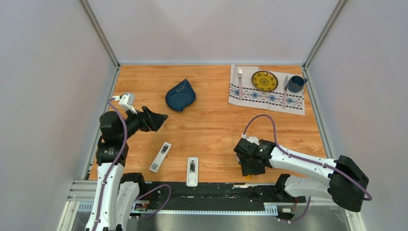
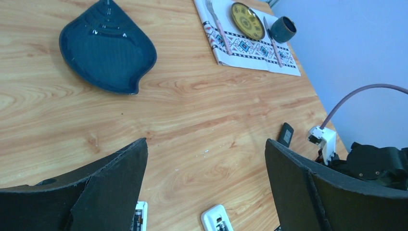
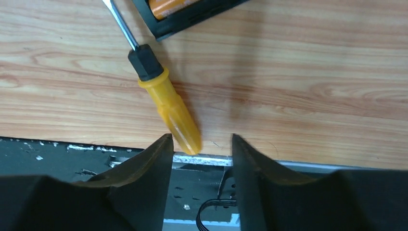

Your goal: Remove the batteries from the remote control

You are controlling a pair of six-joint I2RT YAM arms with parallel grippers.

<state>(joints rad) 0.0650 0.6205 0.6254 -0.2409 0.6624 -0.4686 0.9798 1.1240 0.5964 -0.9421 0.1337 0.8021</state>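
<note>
Two white remotes point(image 1: 160, 157) point(image 1: 192, 171) lie back-up near the front edge, their dark battery bays uncovered. In the left wrist view only their top ends point(image 2: 140, 216) point(image 2: 217, 219) show. The right wrist view shows the corner of a black remote point(image 3: 192, 17) with an orange-gold battery point(image 3: 166, 6) in it. My left gripper point(image 1: 162, 120) point(image 2: 206, 143) hangs open and empty above the wood, behind the white remotes. My right gripper point(image 1: 248, 171) point(image 3: 199, 142) is closing at the table's front edge. The butt of an orange-handled screwdriver point(image 3: 166, 103) lies between its fingertips, close to the left one.
A dark blue leaf-shaped dish point(image 1: 180, 95) sits behind the left gripper. At the back right a patterned placemat point(image 1: 269, 98) carries a fork, a yellow plate point(image 1: 264, 80), a knife and a blue mug point(image 1: 296, 83). A small black flat piece point(image 2: 286, 134) lies near the right arm. The black rail point(image 3: 72, 159) runs below the table edge.
</note>
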